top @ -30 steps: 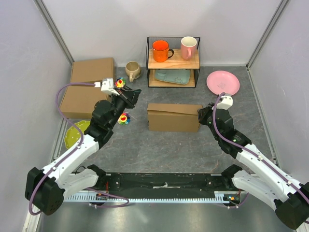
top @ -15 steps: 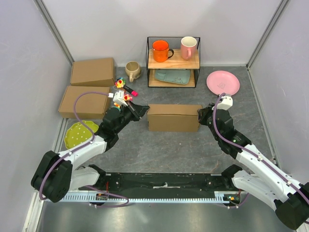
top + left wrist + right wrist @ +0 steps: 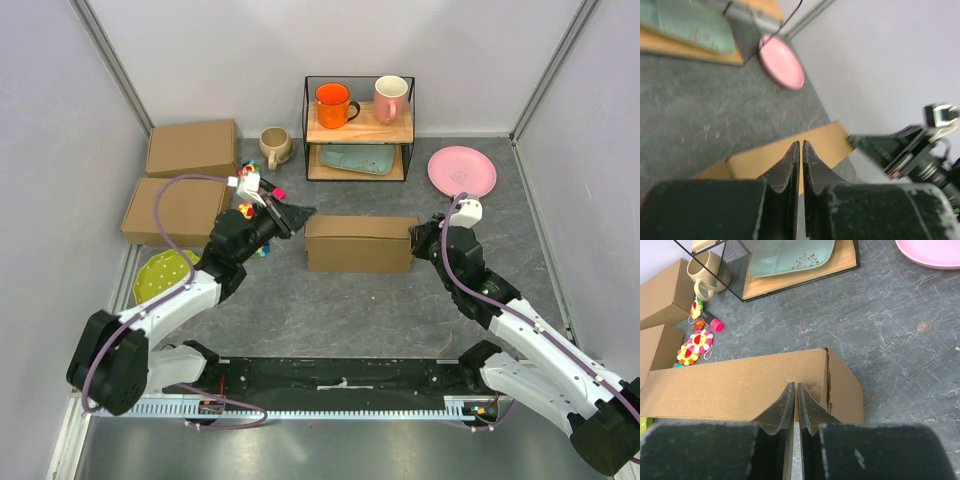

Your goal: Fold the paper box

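Note:
The paper box (image 3: 360,243) lies shut in the middle of the table, a brown cardboard box with upright sides, also in the left wrist view (image 3: 822,145) and the right wrist view (image 3: 730,387). My left gripper (image 3: 303,212) is shut and holds nothing, its tips just off the box's left end, at its upper corner (image 3: 801,143). My right gripper (image 3: 416,241) is shut too, with its tips against the box near its right end (image 3: 795,386). Nothing is between either pair of fingers.
Two other brown cardboard boxes (image 3: 192,147) (image 3: 175,210) lie at the back left. A green plate (image 3: 160,275) and small toys (image 3: 250,176) are near the left arm. Behind the box stand a beige mug (image 3: 274,146), a wire shelf (image 3: 359,130) with mugs, and a pink plate (image 3: 461,171).
My left arm has swung down and right, bringing its shut gripper to the box's left end. The box lid, slightly raised at first, now lies flat. The right arm has not moved.

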Robot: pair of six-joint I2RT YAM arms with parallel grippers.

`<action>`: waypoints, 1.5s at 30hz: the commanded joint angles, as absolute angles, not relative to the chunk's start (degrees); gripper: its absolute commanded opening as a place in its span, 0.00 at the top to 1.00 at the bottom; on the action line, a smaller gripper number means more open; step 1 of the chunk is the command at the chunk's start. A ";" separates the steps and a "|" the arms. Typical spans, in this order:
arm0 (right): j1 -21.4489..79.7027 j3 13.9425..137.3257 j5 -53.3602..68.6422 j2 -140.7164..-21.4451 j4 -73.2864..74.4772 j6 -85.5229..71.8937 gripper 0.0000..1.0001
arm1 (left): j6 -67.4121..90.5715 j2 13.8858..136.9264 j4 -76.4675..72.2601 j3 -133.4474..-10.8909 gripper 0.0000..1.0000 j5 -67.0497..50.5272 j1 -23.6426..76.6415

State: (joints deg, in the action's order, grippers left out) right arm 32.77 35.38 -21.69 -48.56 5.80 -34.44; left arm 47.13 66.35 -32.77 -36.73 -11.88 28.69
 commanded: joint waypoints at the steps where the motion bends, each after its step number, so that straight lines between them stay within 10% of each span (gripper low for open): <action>1: 32.96 32.96 -18.98 -49.92 13.45 -34.63 0.88 | 52.11 74.41 -38.57 -29.89 0.89 -20.81 30.14; 20: 33.05 36.07 -0.62 -55.97 1.59 -36.73 0.86 | 49.75 77.87 -32.70 -29.71 0.89 -19.25 31.90; 45: 33.05 33.65 -5.00 -54.76 5.87 -36.66 0.85 | 55.28 91.40 -36.91 -41.58 0.83 -26.19 41.40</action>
State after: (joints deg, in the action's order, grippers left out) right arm 32.67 31.35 -4.51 -55.33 -10.81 -39.00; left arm 53.45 87.81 -35.94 -43.66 -25.15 40.49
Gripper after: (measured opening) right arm 0.127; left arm 0.167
